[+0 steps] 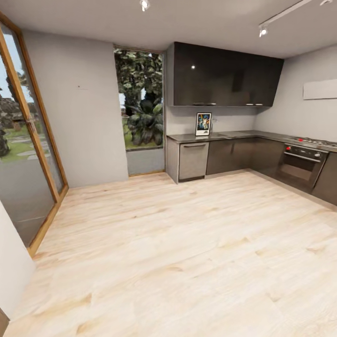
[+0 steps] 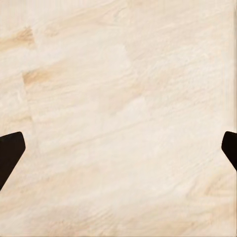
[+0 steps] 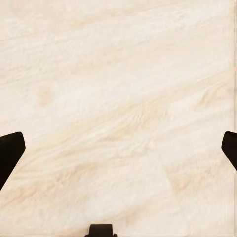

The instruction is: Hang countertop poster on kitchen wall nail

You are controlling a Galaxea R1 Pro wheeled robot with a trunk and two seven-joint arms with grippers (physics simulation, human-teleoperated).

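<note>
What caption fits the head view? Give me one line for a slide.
Across the pale wood floor, the poster stands upright on the kitchen countertop beneath dark wall cabinets.

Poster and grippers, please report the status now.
Left gripper and right gripper open, empty, over the wood floor. Poster upright on the kitchen countertop, far across the room. Nothing in between.

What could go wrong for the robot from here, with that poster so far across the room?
1. The poster stands upright at the back of the kitchen countertop; a clumsy grasp might tip it.
2. The wall nail is a mere speck, so hooking the frame on it could easily miss.
3. Both grippers face bare floor, wide open; the drive could misalign.
</note>
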